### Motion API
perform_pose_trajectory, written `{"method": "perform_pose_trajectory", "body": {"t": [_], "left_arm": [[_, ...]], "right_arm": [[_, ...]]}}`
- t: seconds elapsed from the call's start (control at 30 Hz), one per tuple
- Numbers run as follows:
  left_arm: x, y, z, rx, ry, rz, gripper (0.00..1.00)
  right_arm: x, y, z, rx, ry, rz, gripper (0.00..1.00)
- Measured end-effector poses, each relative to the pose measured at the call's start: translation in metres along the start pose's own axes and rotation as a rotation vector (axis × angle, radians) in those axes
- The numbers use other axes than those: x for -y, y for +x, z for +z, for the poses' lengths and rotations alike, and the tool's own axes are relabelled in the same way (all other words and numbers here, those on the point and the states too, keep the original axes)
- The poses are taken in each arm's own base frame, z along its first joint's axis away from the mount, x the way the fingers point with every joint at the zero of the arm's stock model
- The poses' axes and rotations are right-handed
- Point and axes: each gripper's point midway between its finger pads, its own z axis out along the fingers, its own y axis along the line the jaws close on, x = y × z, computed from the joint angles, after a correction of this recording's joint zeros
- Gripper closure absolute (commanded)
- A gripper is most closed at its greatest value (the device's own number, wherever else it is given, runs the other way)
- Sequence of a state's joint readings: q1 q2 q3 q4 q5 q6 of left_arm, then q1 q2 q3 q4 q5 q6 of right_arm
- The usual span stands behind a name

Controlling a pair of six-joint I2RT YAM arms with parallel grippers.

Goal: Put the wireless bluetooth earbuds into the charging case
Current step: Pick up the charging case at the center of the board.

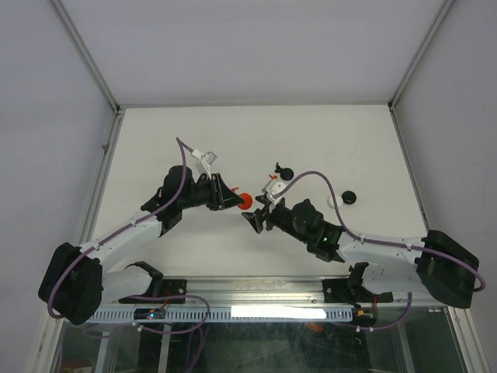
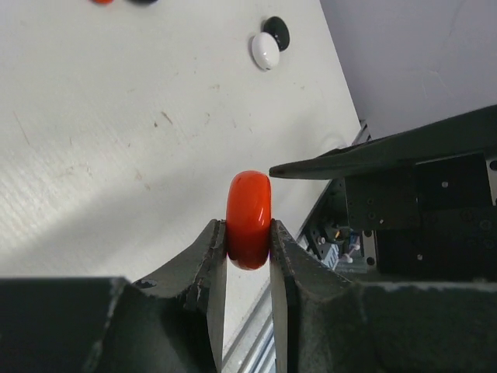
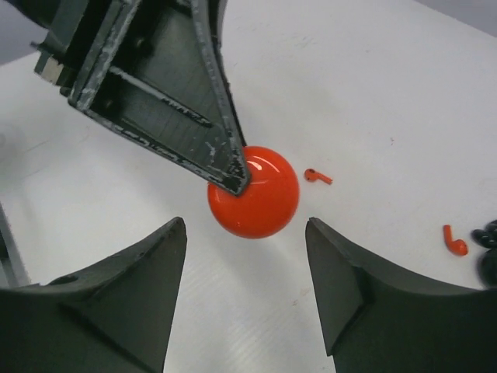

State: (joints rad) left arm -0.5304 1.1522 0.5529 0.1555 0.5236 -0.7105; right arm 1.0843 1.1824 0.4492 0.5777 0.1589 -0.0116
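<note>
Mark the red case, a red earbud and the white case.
red case (image 2: pixel 248 214): left wrist view, rounded rim.
red earbud (image 3: pixel 318 176): right wrist view, its middle.
white case (image 2: pixel 265 51): left wrist view, top face.

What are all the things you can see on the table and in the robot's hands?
red round case: one, red, pinched edge-on by left gripper.
red earbuds: two, red, loose on table near it.
black round cases: two, black, one at back, one at right.
white round case: one, white, beside a black one.
table: one, white.
left gripper: one, black, shut on red case.
right gripper: one, black, open, facing red case.
</note>
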Motion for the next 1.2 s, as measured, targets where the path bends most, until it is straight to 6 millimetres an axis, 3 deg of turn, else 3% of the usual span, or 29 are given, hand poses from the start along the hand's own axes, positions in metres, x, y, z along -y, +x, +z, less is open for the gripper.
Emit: {"method": "perform_pose_trajectory", "body": {"t": [0.17,0.33,0.6,0.73,0.9,1.2], "left_arm": [[0.013,-0.014,-0.004,0.003,0.018,0.162,0.95],[0.023,-0.02,-0.008,-0.032,0.05,0.318,1.0],[0.039,-0.022,-0.015,-0.088,0.115,0.532,1.0],[0.05,-0.025,-0.018,-0.106,0.136,0.619,1.0],[0.067,-0.021,-0.019,-0.135,0.189,0.727,1.0],[0.073,-0.006,-0.021,-0.192,0.237,0.804,1.0]], "right_arm": [[0.032,-0.026,-0.012,0.068,0.059,0.033,0.35],[0.075,-0.032,-0.023,0.096,0.172,0.053,0.29],[0.008,-0.031,-0.031,0.08,-0.304,0.147,0.36],[-0.011,-0.025,-0.035,0.048,-0.423,0.16,0.38],[-0.016,-0.027,-0.036,0.049,-0.454,0.163,0.42],[-0.013,-0.042,-0.034,0.108,-0.438,0.156,0.52]]}}
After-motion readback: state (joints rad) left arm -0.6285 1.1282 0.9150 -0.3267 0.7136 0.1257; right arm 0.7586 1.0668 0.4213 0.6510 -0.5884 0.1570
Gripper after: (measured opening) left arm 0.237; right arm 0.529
